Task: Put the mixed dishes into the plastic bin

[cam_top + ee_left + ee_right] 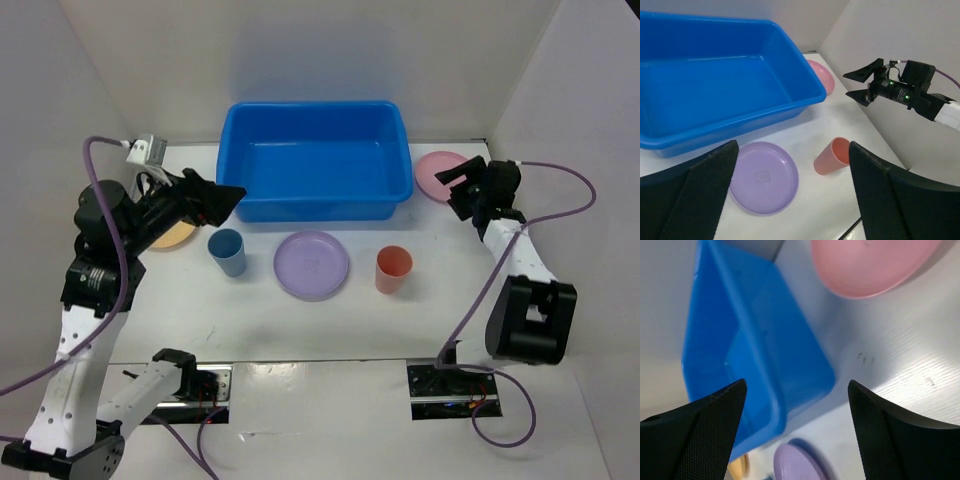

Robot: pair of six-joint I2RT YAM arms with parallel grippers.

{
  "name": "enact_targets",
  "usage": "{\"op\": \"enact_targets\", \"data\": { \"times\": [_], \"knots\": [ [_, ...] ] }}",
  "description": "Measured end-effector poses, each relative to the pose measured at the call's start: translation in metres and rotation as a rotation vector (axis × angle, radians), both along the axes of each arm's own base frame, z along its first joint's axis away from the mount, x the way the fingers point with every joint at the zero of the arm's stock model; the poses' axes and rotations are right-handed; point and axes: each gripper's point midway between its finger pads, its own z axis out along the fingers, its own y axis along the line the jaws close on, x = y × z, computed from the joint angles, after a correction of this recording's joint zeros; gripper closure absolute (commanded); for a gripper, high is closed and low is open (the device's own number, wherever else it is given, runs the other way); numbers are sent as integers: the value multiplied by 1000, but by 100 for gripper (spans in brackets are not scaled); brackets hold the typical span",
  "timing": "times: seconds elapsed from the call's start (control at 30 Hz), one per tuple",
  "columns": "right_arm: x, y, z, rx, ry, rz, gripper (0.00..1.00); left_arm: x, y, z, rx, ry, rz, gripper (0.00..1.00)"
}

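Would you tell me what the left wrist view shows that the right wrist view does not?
Only the left wrist view: the coral cup and the open left gripper. Only the right wrist view: a sliver of the yellow plate. Both: the bin, the pink plate, the lilac plate and the open right gripper.

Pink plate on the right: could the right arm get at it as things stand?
Probably yes. The right gripper hangs open close by the pink plate. Nothing lies on the plate, and the blue bin stands on its other side, not between them.
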Motion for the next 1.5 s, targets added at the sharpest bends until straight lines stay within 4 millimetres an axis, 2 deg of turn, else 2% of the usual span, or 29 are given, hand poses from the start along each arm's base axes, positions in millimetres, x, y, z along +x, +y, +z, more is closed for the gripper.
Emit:
{"op": "enact_targets", "data": {
  "times": [0.1, 0.2, 0.3, 0.43, 0.53, 0.67, 0.83, 1.03, 1.27, 1.5],
  "knots": [
    [14, -24, -31, 67, 54, -75, 14, 17, -2, -6, 12, 30, 6, 0],
    [30, -39, -56, 115, 93, -125, 13, 37, -4, -20, 23, 81, 9, 0],
    [48, -44, -75, 148, 112, -142, 13, 55, -4, -33, 36, 123, 9, 0],
    [59, -46, -103, 194, 141, -170, 14, 79, 0, -51, 43, 176, -3, 0],
    [64, -48, -125, 216, 171, -191, 16, 88, 10, -58, 36, 202, 7, 0],
    [66, -50, -147, 244, 207, -230, 21, 94, 23, -57, 27, 194, 29, 0],
    [73, -56, -151, 271, 193, -289, 23, 100, 30, -61, 22, 205, 38, 0],
    [81, -62, -157, 320, 180, -378, 40, 109, 43, -70, 13, 233, 62, 0],
    [89, -70, -160, 389, 151, -467, 43, 114, 51, -71, 1, 242, 65, 0],
    [94, -78, -164, 431, 136, -542, 56, 116, 52, -68, -3, 235, 60, 0]
  ]
}}
